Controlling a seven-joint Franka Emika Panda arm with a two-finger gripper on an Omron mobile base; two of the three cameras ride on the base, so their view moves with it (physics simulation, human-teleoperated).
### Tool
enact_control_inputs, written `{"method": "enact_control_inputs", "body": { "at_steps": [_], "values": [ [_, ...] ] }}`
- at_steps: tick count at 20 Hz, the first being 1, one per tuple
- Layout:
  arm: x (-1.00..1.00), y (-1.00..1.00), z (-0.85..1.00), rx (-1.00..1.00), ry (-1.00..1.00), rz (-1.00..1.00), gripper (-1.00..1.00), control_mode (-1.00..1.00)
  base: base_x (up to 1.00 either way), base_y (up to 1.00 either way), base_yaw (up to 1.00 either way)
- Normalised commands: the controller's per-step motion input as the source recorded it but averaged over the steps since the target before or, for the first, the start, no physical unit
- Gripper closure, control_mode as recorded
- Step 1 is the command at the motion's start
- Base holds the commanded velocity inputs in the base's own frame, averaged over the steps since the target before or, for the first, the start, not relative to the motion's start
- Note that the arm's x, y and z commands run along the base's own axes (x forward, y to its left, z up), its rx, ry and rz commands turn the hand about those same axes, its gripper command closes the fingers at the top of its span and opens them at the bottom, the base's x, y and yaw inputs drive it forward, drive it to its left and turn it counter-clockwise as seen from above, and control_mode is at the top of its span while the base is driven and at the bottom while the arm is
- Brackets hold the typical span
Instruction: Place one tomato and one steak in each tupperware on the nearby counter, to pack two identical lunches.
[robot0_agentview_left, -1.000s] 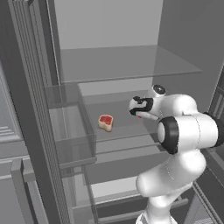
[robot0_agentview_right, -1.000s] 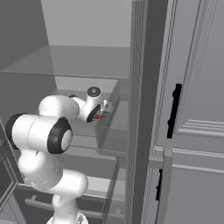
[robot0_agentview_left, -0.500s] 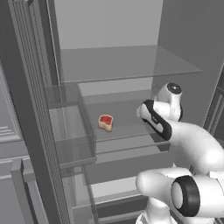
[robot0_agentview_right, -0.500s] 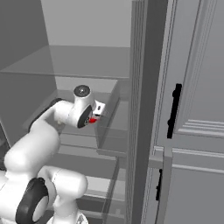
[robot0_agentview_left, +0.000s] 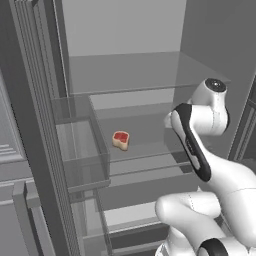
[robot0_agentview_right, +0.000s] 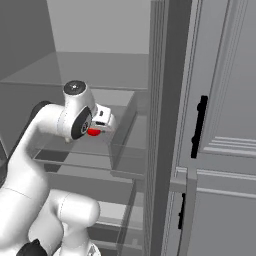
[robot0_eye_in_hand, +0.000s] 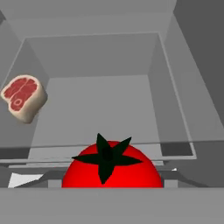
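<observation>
Open grey fridge interior, glass shelf (robot0_agentview_left: 145, 127). Tomato (robot0_eye_in_hand: 112, 165) glossy red, dark green star calyx, clamped in gripper (robot0_agentview_right: 102, 125) above shelf. Steak (robot0_agentview_left: 120, 139) red, pale-rimmed, laid on shelf, left of tomato.

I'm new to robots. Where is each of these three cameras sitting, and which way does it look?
Left base view: behind the arm's left, looking into the open fridge at the raw red steak; white arm at right.
Right base view: behind its right, facing the same shelves; the end effector holds something red.
Hand view: on the hand, looking along it at the round red tomato.
Left and hand views share the steak.
</observation>
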Motion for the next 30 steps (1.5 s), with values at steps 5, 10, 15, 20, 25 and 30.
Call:
{"method": "enact_control_inputs", "body": {
  "at_steps": [5, 10, 15, 20, 25, 30],
  "values": [
    [-0.55, 0.00, 0.38, 0.00, -0.09, 0.00, 1.00, -1.00, 0.00, 0.00, 0.00],
    [-0.61, 0.05, 0.04, 0.08, -0.06, 0.00, 1.00, -1.00, 0.00, 0.00, 0.00],
    [-0.31, 0.09, 0.00, 0.02, -0.05, 0.00, 1.00, 1.00, -0.52, 0.14, 0.00],
    [0.00, 0.00, 0.00, 0.00, 0.00, 0.00, 1.00, 1.00, -1.00, 0.00, 0.00],
    [0.00, 0.00, 0.00, 0.00, 0.00, 0.00, 1.00, 1.00, -1.00, 0.04, 0.02],
    [0.00, 0.00, 0.00, 0.00, 0.00, 0.00, 1.00, 1.00, -1.00, 0.36, 0.25]
  ]
}}
